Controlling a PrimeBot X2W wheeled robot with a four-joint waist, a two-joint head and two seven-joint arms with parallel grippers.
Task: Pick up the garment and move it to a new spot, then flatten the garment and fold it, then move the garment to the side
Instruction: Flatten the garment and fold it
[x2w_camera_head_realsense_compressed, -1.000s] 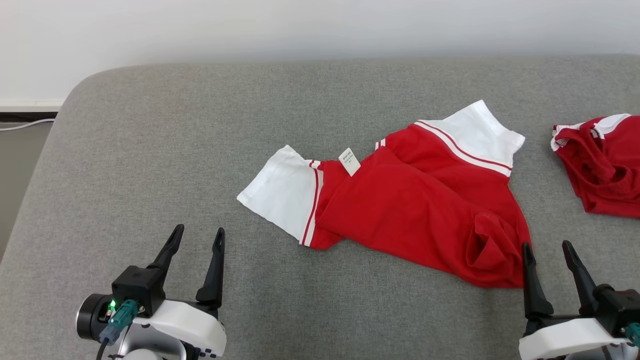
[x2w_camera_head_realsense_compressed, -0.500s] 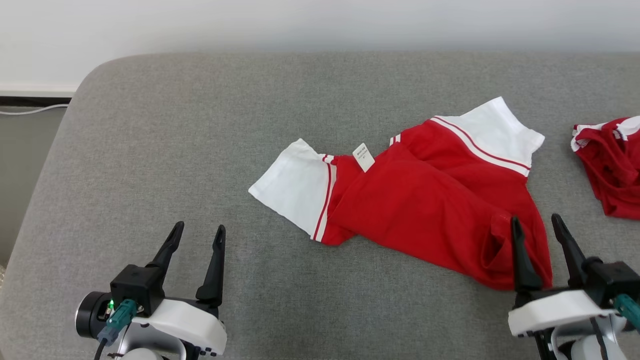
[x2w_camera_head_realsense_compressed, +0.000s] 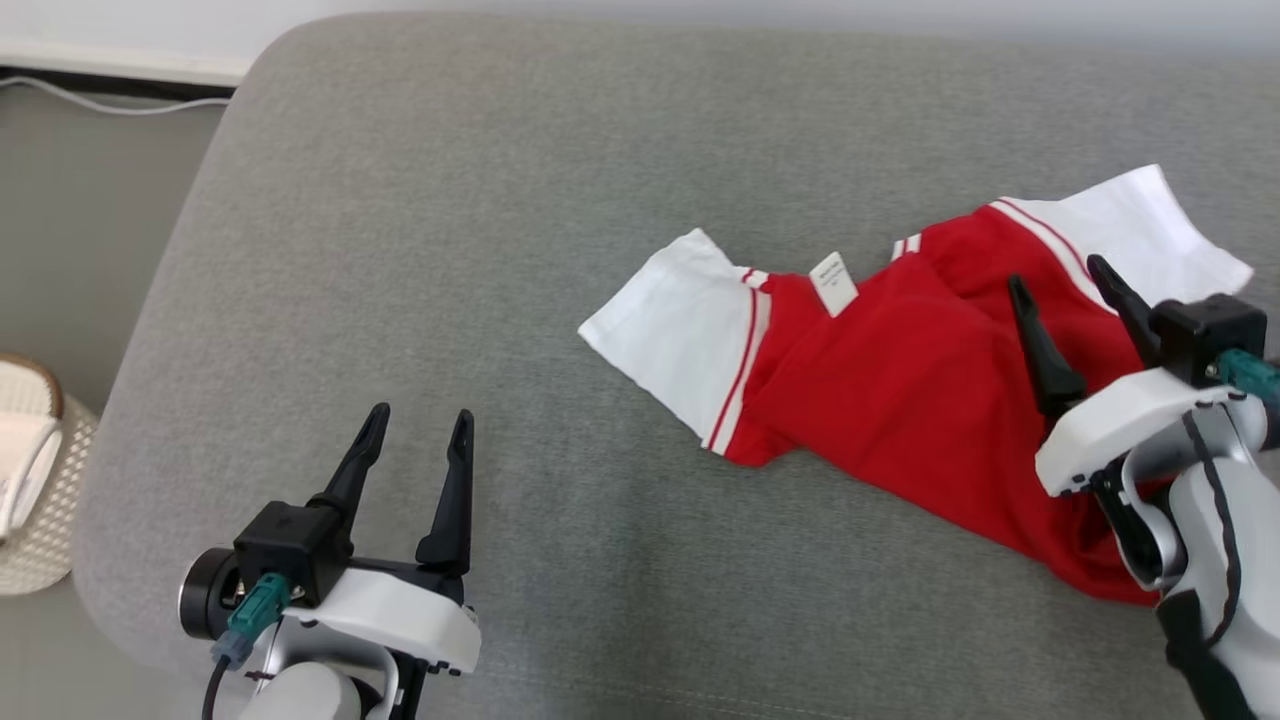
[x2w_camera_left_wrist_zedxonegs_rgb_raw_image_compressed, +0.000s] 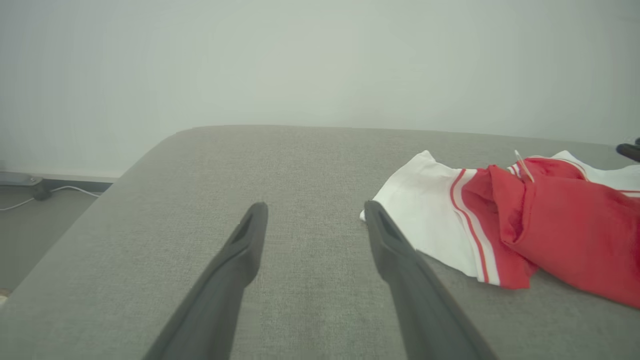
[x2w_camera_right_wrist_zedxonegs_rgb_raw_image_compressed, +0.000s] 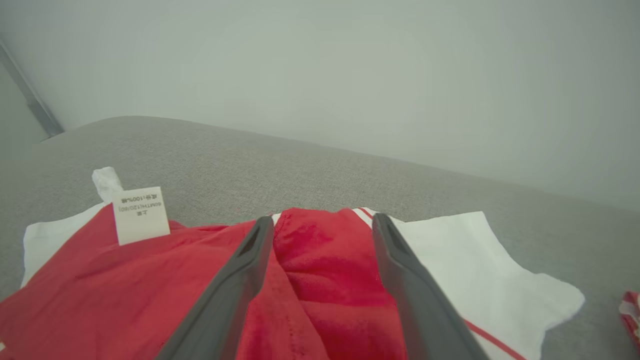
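The right claw (x2w_camera_head_realsense_compressed: 1055, 271) hung tilted over the crumpled red garment with white sleeves (x2w_camera_head_realsense_compressed: 900, 400), which lay on the right of the grey upholstered pad (x2w_camera_head_realsense_compressed: 450, 250). Its fingers were spread and gripped nothing, and whether their tips touched the cloth was unclear. The left claw (x2w_camera_head_realsense_compressed: 420, 412) stood released over bare pad, near one white sleeve. The right forearm hid the garment's near corner. A pale woven basket (x2w_camera_head_realsense_compressed: 40, 500) was cut off at the left edge.
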